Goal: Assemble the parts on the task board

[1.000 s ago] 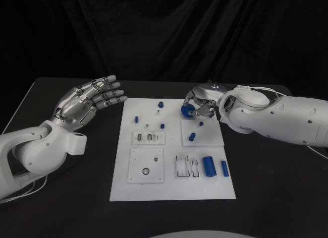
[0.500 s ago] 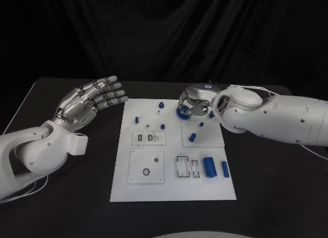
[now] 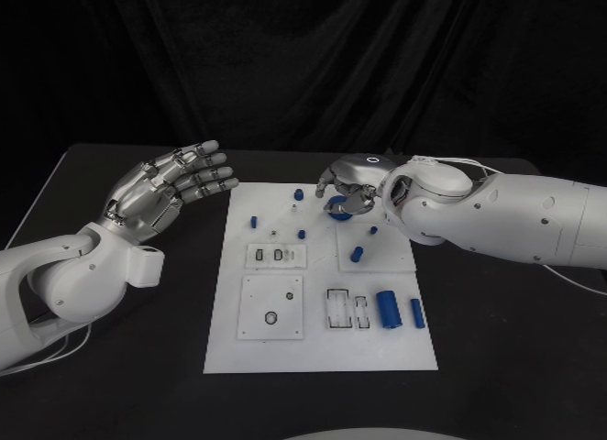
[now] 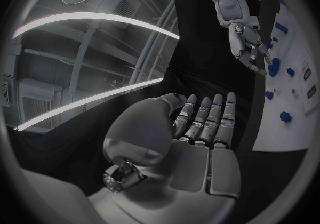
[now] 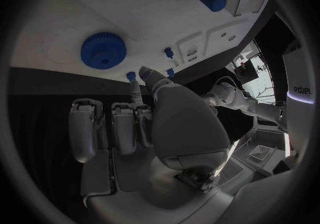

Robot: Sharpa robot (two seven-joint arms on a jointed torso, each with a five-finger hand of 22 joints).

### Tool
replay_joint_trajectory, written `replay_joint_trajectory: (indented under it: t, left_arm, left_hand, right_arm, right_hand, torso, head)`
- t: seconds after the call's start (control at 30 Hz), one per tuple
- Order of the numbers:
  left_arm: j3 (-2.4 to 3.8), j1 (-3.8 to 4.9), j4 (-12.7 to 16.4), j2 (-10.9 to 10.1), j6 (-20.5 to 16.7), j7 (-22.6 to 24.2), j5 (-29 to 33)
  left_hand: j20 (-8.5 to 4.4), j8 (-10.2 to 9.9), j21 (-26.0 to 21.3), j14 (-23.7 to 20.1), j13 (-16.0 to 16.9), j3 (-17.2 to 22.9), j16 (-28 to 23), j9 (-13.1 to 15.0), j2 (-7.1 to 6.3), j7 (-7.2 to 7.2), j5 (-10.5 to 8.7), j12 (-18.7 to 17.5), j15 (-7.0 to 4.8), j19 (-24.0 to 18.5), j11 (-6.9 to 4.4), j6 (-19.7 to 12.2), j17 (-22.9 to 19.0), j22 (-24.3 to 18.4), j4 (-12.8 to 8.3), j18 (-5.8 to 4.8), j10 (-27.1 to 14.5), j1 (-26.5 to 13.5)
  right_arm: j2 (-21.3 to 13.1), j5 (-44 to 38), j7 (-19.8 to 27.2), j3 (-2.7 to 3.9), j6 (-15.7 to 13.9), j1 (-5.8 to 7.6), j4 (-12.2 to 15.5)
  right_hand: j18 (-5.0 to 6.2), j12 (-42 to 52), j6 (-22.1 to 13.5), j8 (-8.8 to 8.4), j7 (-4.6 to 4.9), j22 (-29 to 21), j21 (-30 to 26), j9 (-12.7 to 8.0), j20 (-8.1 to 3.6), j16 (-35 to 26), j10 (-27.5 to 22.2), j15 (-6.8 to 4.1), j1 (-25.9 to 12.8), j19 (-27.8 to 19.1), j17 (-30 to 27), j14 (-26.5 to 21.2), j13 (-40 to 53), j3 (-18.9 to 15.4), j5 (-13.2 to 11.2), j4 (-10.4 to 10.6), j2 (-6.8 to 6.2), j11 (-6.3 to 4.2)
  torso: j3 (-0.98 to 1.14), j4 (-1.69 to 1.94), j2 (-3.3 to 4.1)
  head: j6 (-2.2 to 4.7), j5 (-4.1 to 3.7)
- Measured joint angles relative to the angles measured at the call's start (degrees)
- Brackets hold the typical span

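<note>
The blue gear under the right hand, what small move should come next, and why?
Probably lower the right hand and close its fingers on the blue gear. The gear lies flat on the white board, free of the fingers, which hang above it.

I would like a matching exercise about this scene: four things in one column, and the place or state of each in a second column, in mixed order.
Things:
1. left hand
2. right hand
3. blue gear
4. thick blue cylinder

Places or states:
A. lying on the board, near its right edge, on the robot's side
B. raised beside the board, fingers spread, holding nothing
C. flat on the board's far part
D. above the blue gear

Pairs: 1-B, 2-D, 3-C, 4-A
</note>
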Motion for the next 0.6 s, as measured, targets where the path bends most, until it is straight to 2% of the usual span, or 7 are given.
replay_joint_trajectory:
  t: [0.17,0.4,0.47,0.5,0.53,0.6]
  left_arm:
    - [0.00,0.00,-0.1,0.0,0.0,0.0,0.0]
    - [0.00,0.00,-0.1,0.0,0.1,0.0,0.0]
    - [0.00,0.00,-0.2,0.0,0.1,0.0,0.0]
    - [0.00,0.00,-0.2,0.0,0.1,0.0,0.0]
    - [0.00,0.00,-0.2,0.0,0.1,0.0,0.0]
    - [0.00,-0.01,-0.2,0.0,0.1,0.0,0.0]
  left_hand:
    - [0.00,0.0,0.0,0.0,0.0,0.0,0.0,0.0,0.00,0.00,0.00,0.0,0.00,0.0,0.00,0.0,0.0,0.0,0.0,0.00,0.0,0.0]
    - [0.00,0.0,0.0,0.0,0.0,0.0,0.0,0.0,0.00,0.00,0.00,0.0,0.00,0.0,0.00,0.0,0.0,0.0,0.0,0.00,0.0,0.0]
    - [0.00,0.0,0.0,0.0,0.0,0.0,0.0,0.0,0.00,0.00,0.00,0.0,0.00,0.0,0.00,0.0,0.0,0.0,0.0,0.00,0.0,0.0]
    - [0.00,0.0,0.0,0.0,0.0,0.0,0.0,0.0,0.00,0.00,0.00,0.0,0.00,0.0,0.00,0.0,0.0,0.0,0.0,0.00,0.0,0.0]
    - [0.00,0.0,0.0,0.0,0.0,0.0,0.0,0.0,0.00,0.00,0.00,0.0,0.00,0.0,0.00,0.0,0.0,0.0,0.0,0.00,0.0,0.0]
    - [0.00,0.0,0.0,0.0,0.0,0.0,0.0,0.0,0.00,0.00,0.00,0.0,0.00,0.0,0.00,0.0,0.0,0.0,0.0,0.00,0.0,0.0]
  right_arm:
    - [-0.6,-0.9,-0.4,0.01,0.1,0.00,-0.1]
    - [-2.0,-2.7,-1.8,0.01,0.1,0.00,-0.1]
    - [-2.4,-3.2,-2.3,0.01,0.2,0.00,-0.1]
    - [-2.6,-3.4,-2.6,0.01,0.2,0.00,-0.1]
    - [-2.9,-3.6,-2.8,0.00,0.3,0.00,-0.1]
    - [-3.2,-3.9,-3.2,0.00,0.5,0.00,0.0]
  right_hand:
    - [0.00,0.0,-2.2,-2.73,-0.01,0.0,-0.2,-1.4,0.00,-0.3,0.0,0.00,-0.8,0.0,0.0,0.0,0.0,-0.9,-3.0,0.9,-0.80,0.00]
    - [0.00,0.0,-2.4,-3.38,0.10,0.0,-0.2,-2.0,0.00,-0.1,0.0,0.00,-1.9,0.0,0.0,0.0,0.0,-1.7,-3.0,1.7,-0.80,0.00]
    - [-0.04,0.0,-1.9,-3.65,0.54,0.0,0.6,-2.2,0.12,0.6,0.2,0.02,-2.5,0.1,0.0,0.0,0.0,-2.3,-2.5,2.3,-0.73,0.26]
    - [-0.11,0.0,-1.5,-3.66,0.63,0.0,1.0,-2.3,0.20,0.7,0.0,0.15,-2.5,0.2,0.0,-0.2,0.0,-2.4,-2.3,2.4,-0.73,0.46]
    - [-0.96,0.0,-1.4,-3.66,0.58,0.0,1.2,-2.3,0.20,0.7,0.0,0.22,-2.6,0.2,0.0,-0.2,0.0,-2.4,-2.3,2.5,-0.71,0.45]
    - [-0.95,0.0,-0.8,-3.69,0.60,0.0,1.2,-2.4,0.20,0.7,0.0,0.33,-2.8,0.2,0.0,-0.1,0.0,-2.4,-2.2,2.8,-0.49,0.47]
  torso:
    - [-0.01,0.01,0.01]
    - [-0.01,-0.05,0.00]
    - [0.00,-0.10,-0.01]
    - [0.00,-0.12,-0.01]
    - [0.01,-0.13,-0.01]
    - [0.02,-0.14,-0.01]
  head:
    - [0.01,0.03]
    - [0.04,0.18]
    - [0.04,0.18]
    - [0.04,0.18]
    - [0.02,0.18]
    - [-0.04,0.14]
